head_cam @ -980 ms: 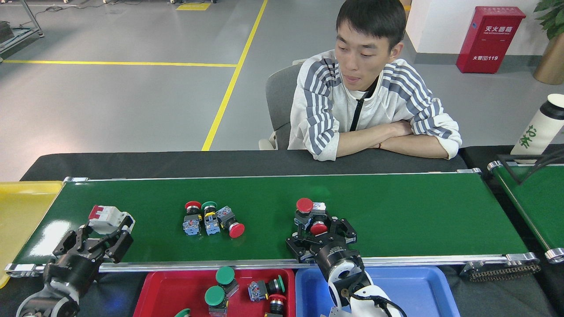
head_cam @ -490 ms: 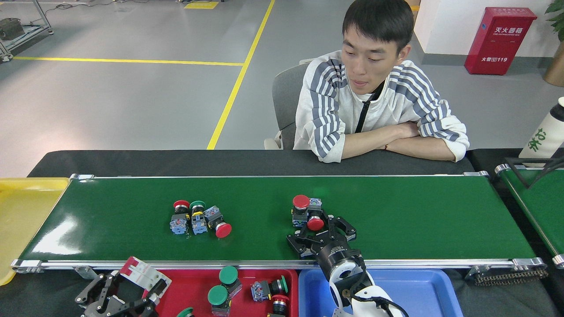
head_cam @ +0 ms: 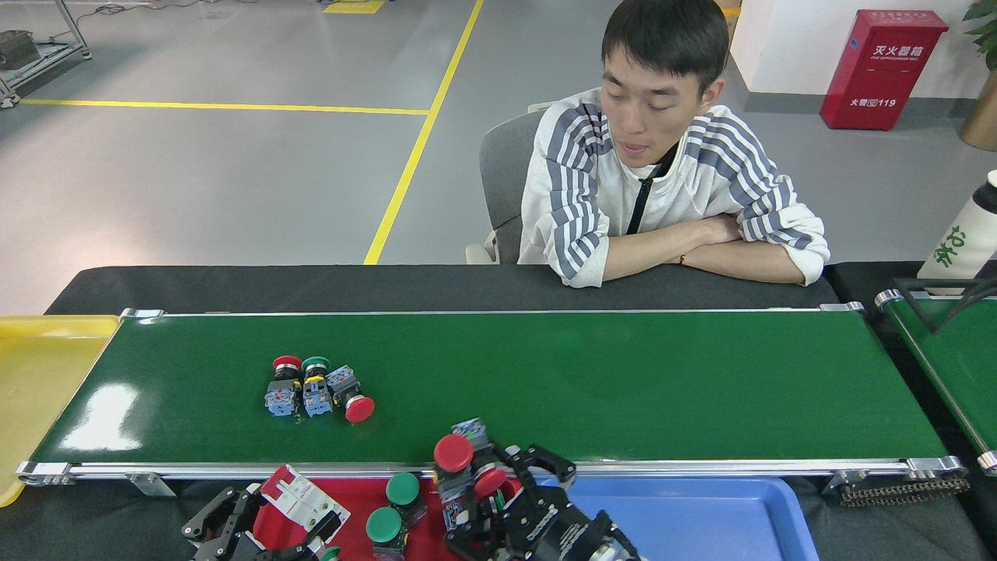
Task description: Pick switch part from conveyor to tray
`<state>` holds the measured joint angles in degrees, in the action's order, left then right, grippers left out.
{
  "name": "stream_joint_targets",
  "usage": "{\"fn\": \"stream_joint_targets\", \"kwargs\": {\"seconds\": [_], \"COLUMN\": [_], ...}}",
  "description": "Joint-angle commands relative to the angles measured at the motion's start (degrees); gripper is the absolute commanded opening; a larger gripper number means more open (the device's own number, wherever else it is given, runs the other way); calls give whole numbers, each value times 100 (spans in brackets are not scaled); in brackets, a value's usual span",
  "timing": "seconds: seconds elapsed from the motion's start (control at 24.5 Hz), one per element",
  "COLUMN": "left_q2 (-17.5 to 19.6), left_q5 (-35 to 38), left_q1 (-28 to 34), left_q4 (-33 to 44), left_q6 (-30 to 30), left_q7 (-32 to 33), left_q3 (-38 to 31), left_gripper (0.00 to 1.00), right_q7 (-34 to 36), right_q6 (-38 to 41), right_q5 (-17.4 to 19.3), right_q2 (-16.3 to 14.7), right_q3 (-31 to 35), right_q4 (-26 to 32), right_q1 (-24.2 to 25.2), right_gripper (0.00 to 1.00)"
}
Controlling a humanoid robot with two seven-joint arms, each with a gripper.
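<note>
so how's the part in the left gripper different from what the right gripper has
The left gripper holds one white boxy part with a red end. The right gripper holds red-capped push buttons, seemingly two together. Both are clamped and sit over the red tray, off the conveyor.

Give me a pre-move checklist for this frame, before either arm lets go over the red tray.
1. Right gripper holding red-capped switch parts: ok, fingers around them.
2. Right load above the red tray: cannot tell; it sits over the conveyor rail, where the red tray meets the blue tray.
3. Left gripper holding the white and red breaker: ok.
4. Left load over the red tray: ok, at its left end.
5. Landing spot free: not ok, green-capped switches already lie there.
6. Work remaining: three switch parts on the belt.
</note>
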<state>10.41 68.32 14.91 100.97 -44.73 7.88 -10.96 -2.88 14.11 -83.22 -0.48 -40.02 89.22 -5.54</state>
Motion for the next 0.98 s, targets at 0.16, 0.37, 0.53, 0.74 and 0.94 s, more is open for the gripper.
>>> {"fn": "stream_joint_targets", "kwargs": {"seconds": [0.16,0.37,0.53,0.74,0.94], "left_q2": [5,5,5,40,22], "left_q5": [6,15,15,24,208], "left_q1": [-129,-164,-182,-560,-911], "left_q4": [81,81,81,81,81], "left_q6": [-27,-27,-27,-27,-27], "left_q7": [11,11,11,38,222], "left_q3": [-3,32,41,437,1430], "left_gripper": [8,8,8,8,9], "right_q7": [24,51,112,323,341], "right_q6": [109,100,100,-32,-23], "right_q5": [-18,-1,87,483,658], "right_q2": [13,4,-145,4,373], "right_q3": [-191,-112,670,2560,5056], "right_q4": [61,236,851,1221,1203], "right_q1": [-26,9,360,606,1257], "right_gripper": [100,100,100,100,100]}}
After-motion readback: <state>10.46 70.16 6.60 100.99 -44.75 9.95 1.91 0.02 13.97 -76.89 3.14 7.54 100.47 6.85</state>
